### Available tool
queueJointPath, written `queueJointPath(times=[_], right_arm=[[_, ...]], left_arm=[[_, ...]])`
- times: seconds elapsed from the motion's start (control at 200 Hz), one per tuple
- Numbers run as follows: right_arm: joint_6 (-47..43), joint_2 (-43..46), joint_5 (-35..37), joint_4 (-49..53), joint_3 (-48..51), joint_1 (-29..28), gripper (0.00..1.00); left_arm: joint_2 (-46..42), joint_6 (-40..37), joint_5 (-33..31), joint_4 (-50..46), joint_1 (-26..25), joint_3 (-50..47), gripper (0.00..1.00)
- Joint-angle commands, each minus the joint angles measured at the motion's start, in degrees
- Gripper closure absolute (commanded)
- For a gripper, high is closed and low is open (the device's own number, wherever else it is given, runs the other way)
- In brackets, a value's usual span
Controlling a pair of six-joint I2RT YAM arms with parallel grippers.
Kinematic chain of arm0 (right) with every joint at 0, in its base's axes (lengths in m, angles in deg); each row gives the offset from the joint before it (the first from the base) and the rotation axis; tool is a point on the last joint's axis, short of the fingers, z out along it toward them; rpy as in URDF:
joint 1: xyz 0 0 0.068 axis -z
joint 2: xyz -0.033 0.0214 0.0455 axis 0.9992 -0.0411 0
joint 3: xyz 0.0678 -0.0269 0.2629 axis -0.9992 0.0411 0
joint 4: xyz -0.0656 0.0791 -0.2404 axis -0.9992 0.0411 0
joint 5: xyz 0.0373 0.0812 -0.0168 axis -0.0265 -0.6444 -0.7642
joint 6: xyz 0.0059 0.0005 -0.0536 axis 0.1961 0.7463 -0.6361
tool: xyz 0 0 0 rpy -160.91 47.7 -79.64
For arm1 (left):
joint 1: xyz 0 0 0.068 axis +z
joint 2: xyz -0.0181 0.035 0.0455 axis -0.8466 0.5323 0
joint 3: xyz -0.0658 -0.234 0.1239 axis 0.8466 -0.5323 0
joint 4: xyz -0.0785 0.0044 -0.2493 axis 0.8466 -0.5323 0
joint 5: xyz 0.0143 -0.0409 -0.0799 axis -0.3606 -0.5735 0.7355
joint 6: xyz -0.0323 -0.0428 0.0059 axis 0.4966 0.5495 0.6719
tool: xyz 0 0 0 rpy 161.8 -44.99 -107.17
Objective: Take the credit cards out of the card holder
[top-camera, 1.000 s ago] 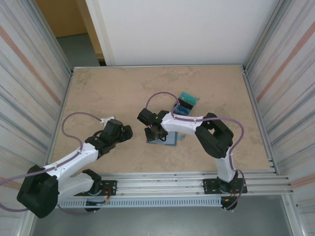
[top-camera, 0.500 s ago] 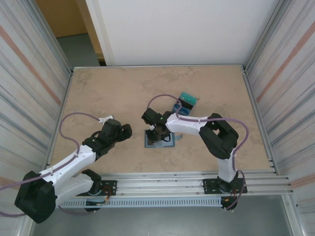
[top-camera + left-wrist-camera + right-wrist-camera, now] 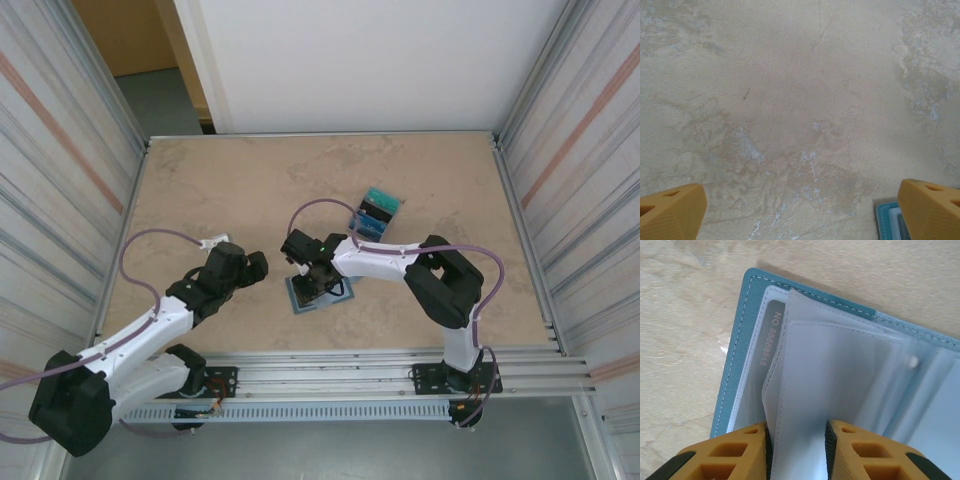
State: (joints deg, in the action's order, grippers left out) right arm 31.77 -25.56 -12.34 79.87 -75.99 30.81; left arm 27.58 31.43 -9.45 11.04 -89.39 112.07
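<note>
Top view overhead; wrist views close, downward; all share card holder (image 3: 850, 365).

Number: "NO. 88888815", in pale pink print that runs sideways; the last digits are a bit blurry.
Where: inside the card holder (image 3: 735, 370), behind a clear plastic sleeve (image 3: 771, 347) by its left edge.

the left arm (image 3: 150, 325) runs from the lower left corner of the top view up toward the centre, wrist angled up and right. the left gripper (image 3: 252, 268) points the same way; in its wrist view its orange fingers (image 3: 670, 210) sit at the bottom corners, wide apart. the right arm (image 3: 440, 285) rises from the lower right, folds at the elbow and reaches left to mid-frame. the right gripper (image 3: 312, 285) points down, jaws part open, over a clear sleeve of the card holder (image 3: 737, 365).
</note>
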Motion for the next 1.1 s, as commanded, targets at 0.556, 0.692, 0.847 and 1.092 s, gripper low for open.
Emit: queueJointPath(times=[0.556,0.692,0.847,1.092], right_arm=[[3.93,10.54,9.09,3.29,5.31,6.36,0.64],[4.67,12.38,9.61,3.29,7.29,7.67,0.64],[5.44,14.2,10.02,3.12,9.74,9.39,0.65],[5.93,17.43,10.06,2.6,13.23,12.37,0.69]], left_arm=[[1.98,-3.62,-5.0,-2.39,-4.4,3.0,0.01],[4.44,-4.34,-5.53,-2.39,-6.72,4.49,0.01],[8.54,-4.97,-6.87,-2.35,-10.43,6.58,0.01],[14.46,-4.75,-6.85,-1.04,-13.89,8.87,0.01]])
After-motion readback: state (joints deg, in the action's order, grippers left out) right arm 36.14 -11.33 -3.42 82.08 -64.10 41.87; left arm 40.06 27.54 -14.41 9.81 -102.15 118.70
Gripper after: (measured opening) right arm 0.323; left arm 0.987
